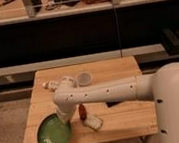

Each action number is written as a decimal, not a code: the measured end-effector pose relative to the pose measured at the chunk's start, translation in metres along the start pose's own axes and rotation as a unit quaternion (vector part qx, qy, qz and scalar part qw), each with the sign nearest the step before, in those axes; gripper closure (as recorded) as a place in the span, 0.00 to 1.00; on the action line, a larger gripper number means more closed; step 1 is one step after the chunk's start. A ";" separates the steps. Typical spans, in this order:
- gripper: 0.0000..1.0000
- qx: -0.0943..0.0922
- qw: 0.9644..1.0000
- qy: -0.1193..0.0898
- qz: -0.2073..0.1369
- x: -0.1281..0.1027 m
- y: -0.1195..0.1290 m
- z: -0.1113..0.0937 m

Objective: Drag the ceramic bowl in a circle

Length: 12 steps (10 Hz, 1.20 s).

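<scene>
The ceramic bowl (53, 135) is wide, shallow and green glazed. It sits at the front left of the wooden table (120, 119), and its near rim reaches over the table's front edge. My white arm comes in from the right and bends down at the wrist. The gripper (64, 118) is at the bowl's far right rim, holding it.
A small white rectangular block (93, 121) lies just right of the bowl. A small brown bottle (82, 111) stands beside the gripper. A white cup (84, 78) and a small pale object (46, 85) sit at the table's back. A dark shelving unit stands behind the table.
</scene>
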 end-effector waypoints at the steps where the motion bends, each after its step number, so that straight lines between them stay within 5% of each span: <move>1: 1.00 0.001 1.000 -0.001 -0.006 0.005 -0.008 0.000; 5: 1.00 0.024 0.999 -0.016 -0.032 0.041 -0.035 0.004; 9: 1.00 0.027 0.997 -0.033 -0.063 0.084 -0.051 0.011; 12: 1.00 0.038 0.996 -0.042 -0.072 0.121 -0.041 0.019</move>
